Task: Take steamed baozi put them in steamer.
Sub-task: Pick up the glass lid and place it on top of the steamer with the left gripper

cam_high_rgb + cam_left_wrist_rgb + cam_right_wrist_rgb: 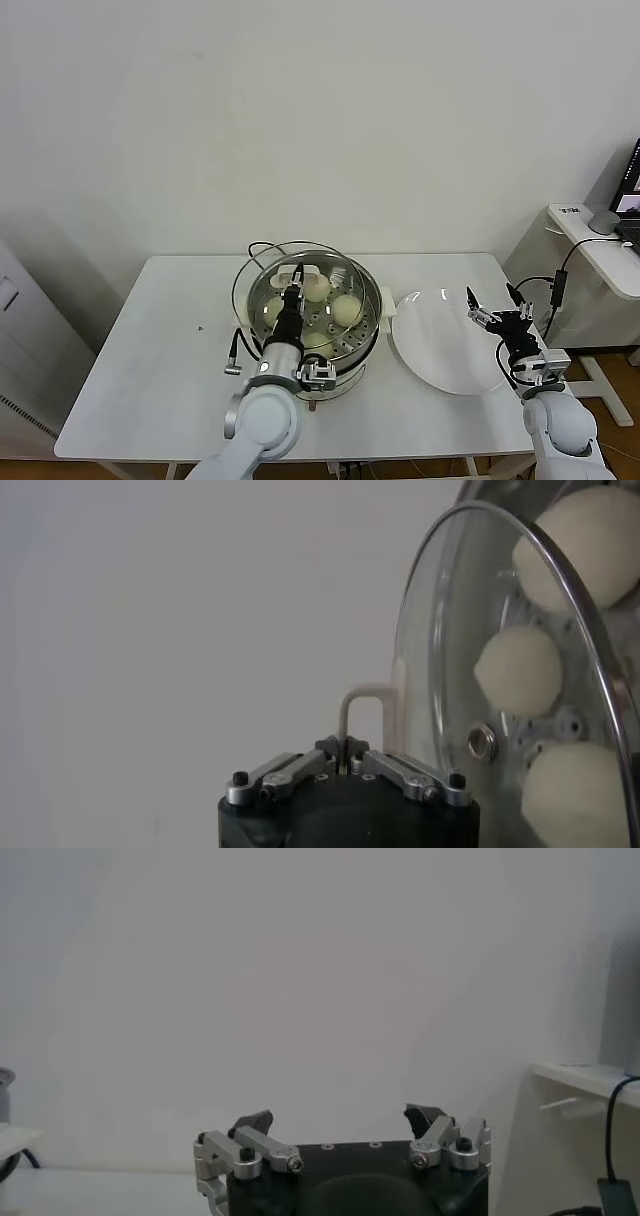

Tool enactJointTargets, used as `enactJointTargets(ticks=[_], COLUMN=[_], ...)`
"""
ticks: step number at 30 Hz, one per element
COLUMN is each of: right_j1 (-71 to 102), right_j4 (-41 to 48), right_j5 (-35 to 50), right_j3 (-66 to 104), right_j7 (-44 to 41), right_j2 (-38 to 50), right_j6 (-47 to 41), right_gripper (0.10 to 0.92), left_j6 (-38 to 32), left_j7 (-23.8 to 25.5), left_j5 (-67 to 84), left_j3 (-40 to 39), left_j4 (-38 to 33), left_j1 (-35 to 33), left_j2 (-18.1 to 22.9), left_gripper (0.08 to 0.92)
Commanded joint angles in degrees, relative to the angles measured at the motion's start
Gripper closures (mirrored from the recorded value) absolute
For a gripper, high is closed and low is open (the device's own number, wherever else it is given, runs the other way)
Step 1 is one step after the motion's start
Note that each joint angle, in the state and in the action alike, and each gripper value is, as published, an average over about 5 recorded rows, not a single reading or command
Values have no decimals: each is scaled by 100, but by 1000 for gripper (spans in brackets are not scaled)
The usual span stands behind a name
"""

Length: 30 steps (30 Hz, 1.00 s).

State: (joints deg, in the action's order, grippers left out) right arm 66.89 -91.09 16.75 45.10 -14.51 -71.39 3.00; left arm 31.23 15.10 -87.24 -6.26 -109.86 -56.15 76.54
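The steamer (374, 318) stands at the table's middle with several pale baozi (346, 308) on its perforated tray. My left gripper (293, 291) is shut on the white handle (347, 712) of the clear glass lid (440, 630) and holds the lid tilted on edge over the steamer. In the left wrist view, three baozi (518, 670) show through the glass. My right gripper (491, 300) is open and empty, raised over the right edge of the round white plate (440, 350). In the right wrist view it (340, 1118) faces the bare wall.
A black cord loops at the steamer's back left. A white side desk (600, 250) with a laptop and a grey cup-like cylinder stands at the far right, with cables hanging near my right arm.
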Motion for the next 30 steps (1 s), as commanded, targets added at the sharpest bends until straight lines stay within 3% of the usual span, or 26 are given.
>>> enactJointTargets(ticks=[1,30], right_j1=[-18,39], right_j4=[5,-23], right_j5=[1,1], right_j3=[0,81], right_j7=[2,-16], right_j2=[0,16], right_j6=[-6,-1], right_gripper=[203,203], left_j6=[-2,54], left_j7=[-29,-289], left_j5=[1,291], left_j3=[-158,-230], left_j4=[145,455], left_j1=[53,12], left_j2=[104,214], left_gripper=[897,897])
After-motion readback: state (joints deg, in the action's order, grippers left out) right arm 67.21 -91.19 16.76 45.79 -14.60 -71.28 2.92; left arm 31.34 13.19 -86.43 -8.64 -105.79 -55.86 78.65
